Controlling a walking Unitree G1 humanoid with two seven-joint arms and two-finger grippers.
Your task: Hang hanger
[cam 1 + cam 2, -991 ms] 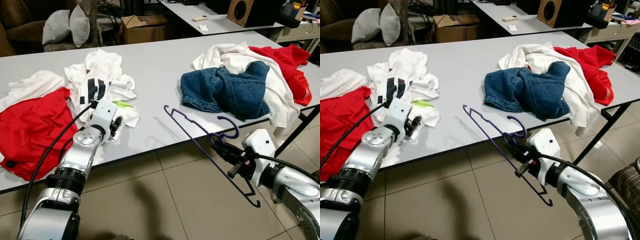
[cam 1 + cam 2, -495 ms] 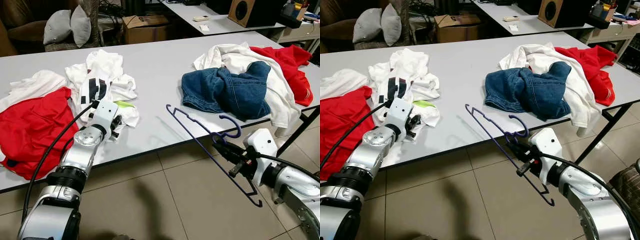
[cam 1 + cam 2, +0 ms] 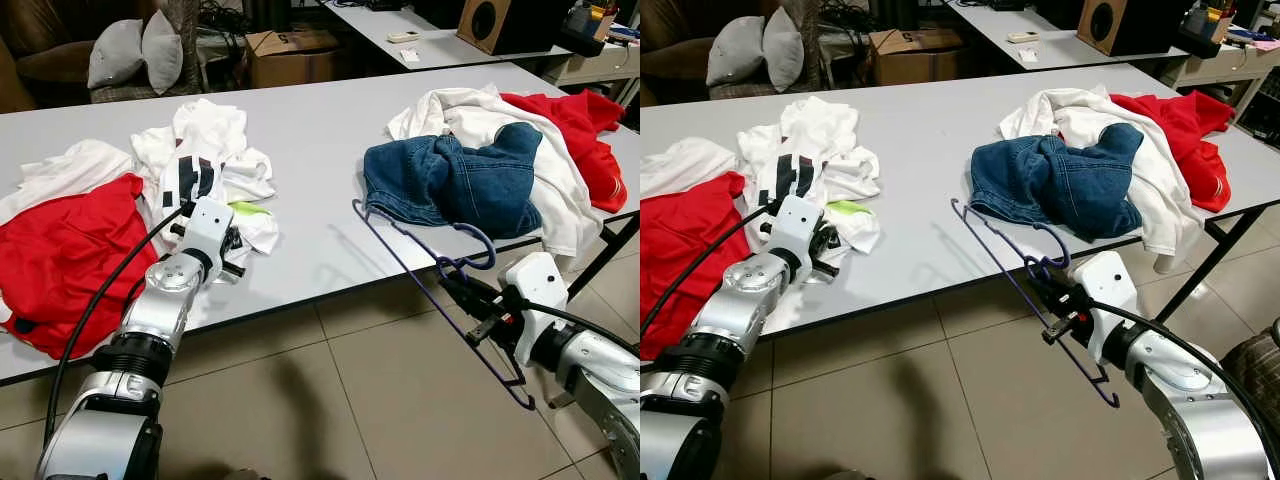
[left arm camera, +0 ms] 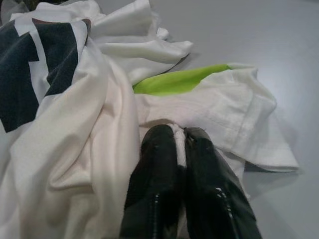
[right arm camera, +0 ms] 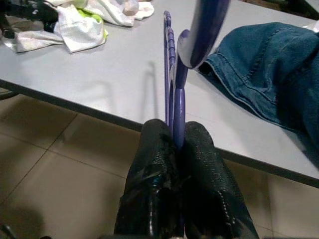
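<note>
Right wrist view: my right gripper (image 5: 174,137) clamps the purple hanger (image 3: 420,275) near its hook for carrying; left gripper (image 4: 180,137) pinches the white shirt (image 4: 94,124).

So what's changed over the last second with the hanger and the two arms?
The right gripper, still shut on the purple wire hanger, has carried it toward the blue denim jeans. The left gripper has just closed on the white T-shirt; the clothes piles are unmoved.

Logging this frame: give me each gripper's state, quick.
Left gripper: shut, pinching a fold of the white cotton T-shirt on the grey table.
Right gripper: shut on the thin purple plastic hanger.
</note>
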